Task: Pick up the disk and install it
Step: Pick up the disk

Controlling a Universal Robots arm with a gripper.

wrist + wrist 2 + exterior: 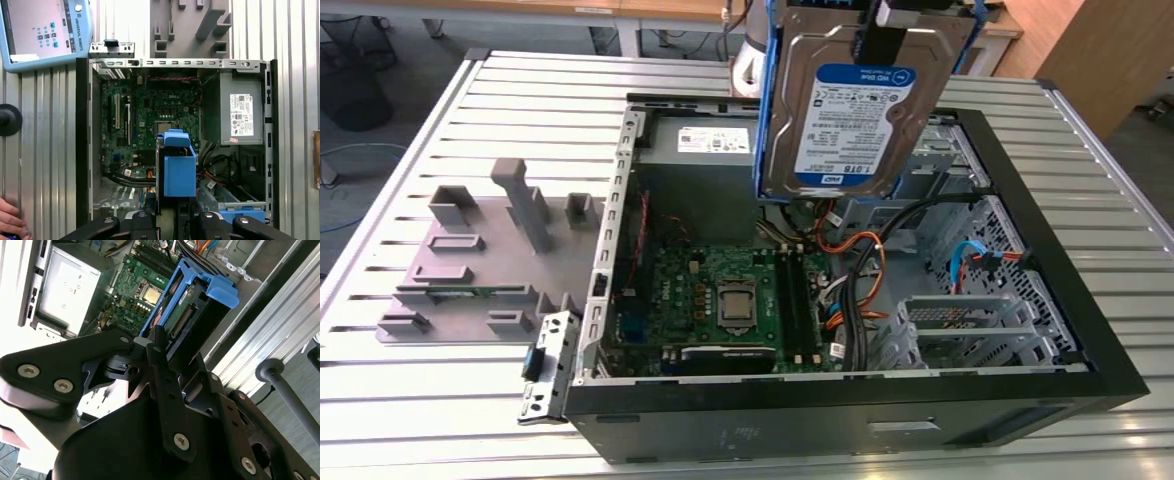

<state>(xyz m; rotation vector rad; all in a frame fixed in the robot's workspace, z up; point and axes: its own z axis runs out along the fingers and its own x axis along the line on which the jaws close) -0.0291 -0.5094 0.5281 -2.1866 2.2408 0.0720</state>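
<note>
Because the gripper (150, 342) clamps its top edge, the disk (854, 110) hangs upright, label outward, above the open computer case (854, 405) on the slatted desk (440, 410), clear of the motherboard (720, 300) and cables.

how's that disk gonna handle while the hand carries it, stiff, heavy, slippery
Probably stiff: the disk is a flat metal slab that hangs from the hand without sagging. It is likely heavy for its size, given the metal body. Its smooth face may be slippery, and the blue carrier frame looks like thinner plastic that could flex if pushed.
</note>
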